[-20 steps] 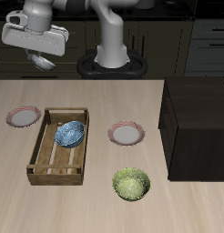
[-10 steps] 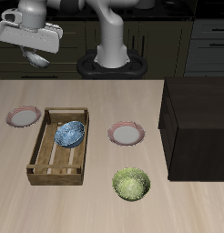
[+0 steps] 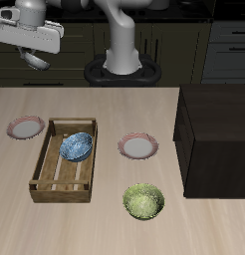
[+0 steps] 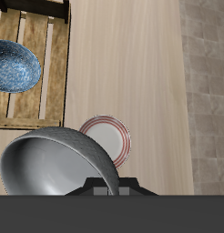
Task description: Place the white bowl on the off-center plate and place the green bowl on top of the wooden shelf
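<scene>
My gripper is high above the table's back corner, shut on the white bowl. In the wrist view the bowl shows its greyish inside, hanging above the table. The off-center plate, white with a pinkish-red rim, lies near the table's side edge beside the crate; it also shows in the wrist view, below and just beyond the held bowl. The green bowl sits near the table's front edge. The dark wooden shelf stands at the opposite side.
A light-wood slatted crate holds a blue-patterned bowl, also in the wrist view. A second red-rimmed plate lies mid-table. The robot's base stands at the back.
My gripper has risen and drifted outward toward the table's side edge, carrying the white bowl. Nothing on the table has moved.
</scene>
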